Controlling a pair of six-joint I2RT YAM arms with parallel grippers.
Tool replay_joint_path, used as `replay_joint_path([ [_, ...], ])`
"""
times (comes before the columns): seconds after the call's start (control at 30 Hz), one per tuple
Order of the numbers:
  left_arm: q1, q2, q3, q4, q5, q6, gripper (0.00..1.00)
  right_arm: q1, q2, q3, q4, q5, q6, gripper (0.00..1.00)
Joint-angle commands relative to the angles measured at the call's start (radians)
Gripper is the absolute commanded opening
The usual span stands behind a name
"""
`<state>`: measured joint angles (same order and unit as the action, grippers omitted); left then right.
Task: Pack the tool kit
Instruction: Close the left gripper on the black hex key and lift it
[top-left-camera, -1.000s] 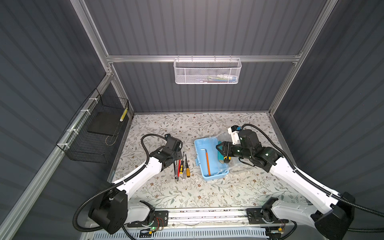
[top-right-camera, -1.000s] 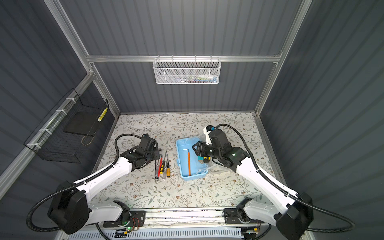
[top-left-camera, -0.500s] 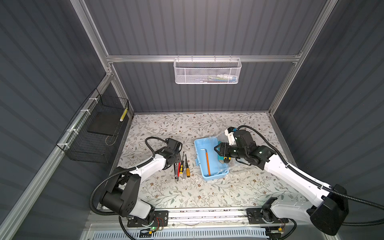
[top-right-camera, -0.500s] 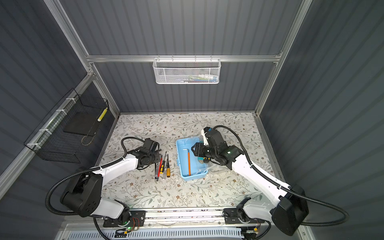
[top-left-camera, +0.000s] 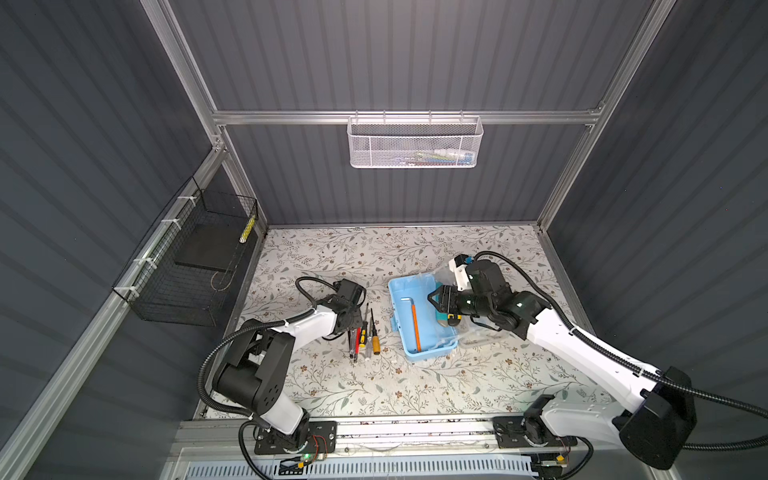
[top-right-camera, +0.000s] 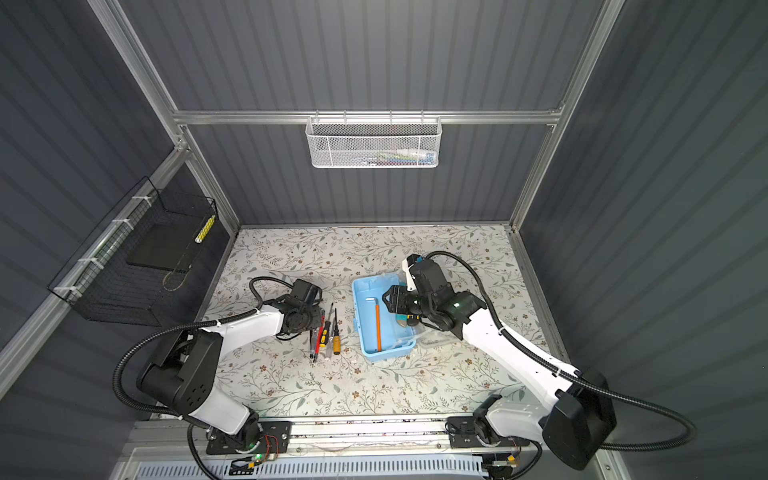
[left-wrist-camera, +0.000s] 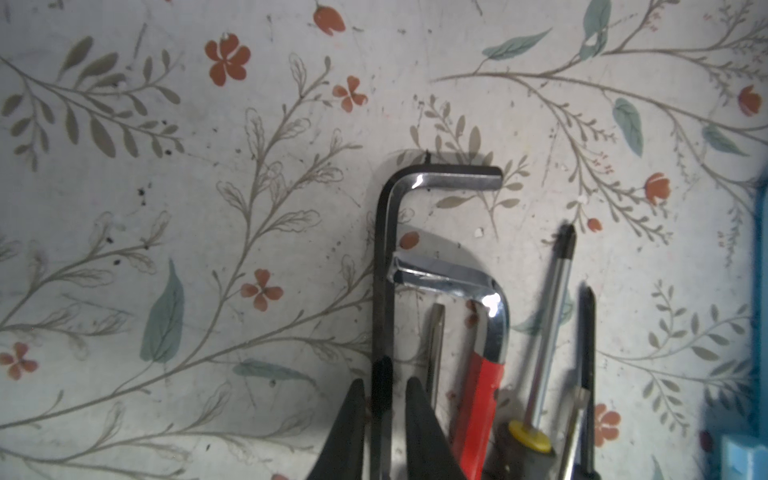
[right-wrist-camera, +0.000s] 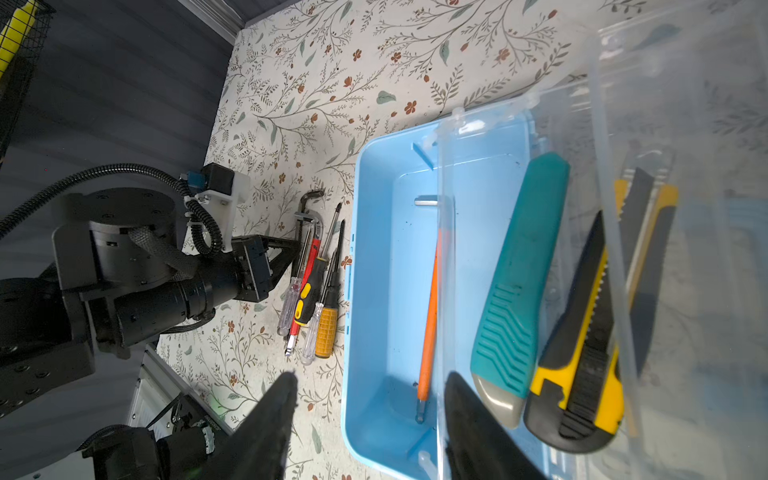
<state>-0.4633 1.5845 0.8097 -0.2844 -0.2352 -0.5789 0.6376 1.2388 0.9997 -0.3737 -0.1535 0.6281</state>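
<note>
Hex key (left-wrist-camera: 384, 266), black, lies beside light-blue tool box (top-left-camera: 391, 296), straddled by left pincer (left-wrist-camera: 384, 384); right pincer (right-wrist-camera: 370, 376) half open above.

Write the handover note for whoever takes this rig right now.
Left gripper: jaws straddle the black hex key on the table; grip unconfirmed.
Right gripper: jaws open over the blue box, by its open clear lid.
Done: orange hex key, teal tool, utility knife in the box.
Left: black hex key, red-handled hex key, screwdrivers, then close the lid.
</note>
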Motion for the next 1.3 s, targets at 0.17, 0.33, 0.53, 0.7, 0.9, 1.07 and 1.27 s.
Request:
replay_joint_path([
  [0.17,0.009,0.029,0.011,0.005,0.009,-0.004,0.17,0.004,0.015,-0.014,0.007,0.008,-0.002,0.58],
  [0.33,0.011,0.044,0.017,0.001,0.008,-0.004,0.13,0.004,0.020,-0.014,0.007,0.011,-0.004,0.58],
  [0.53,0.014,0.067,0.025,-0.010,-0.001,-0.013,0.09,0.002,0.033,-0.012,0.007,0.013,-0.008,0.58],
  [0.7,0.016,0.074,0.042,-0.034,-0.017,-0.006,0.00,0.000,0.040,-0.009,0.008,0.012,-0.008,0.58],
  [0.9,0.017,0.015,0.087,-0.146,-0.126,0.005,0.00,-0.002,0.041,-0.012,0.013,0.014,-0.004,0.58],
  [1.07,0.016,-0.027,0.132,-0.228,-0.200,0.021,0.00,-0.004,0.040,-0.013,0.016,0.013,-0.003,0.58],
  [1.27,0.015,-0.124,0.185,-0.281,-0.166,0.031,0.00,-0.011,0.021,-0.015,0.013,0.013,0.001,0.58],
])
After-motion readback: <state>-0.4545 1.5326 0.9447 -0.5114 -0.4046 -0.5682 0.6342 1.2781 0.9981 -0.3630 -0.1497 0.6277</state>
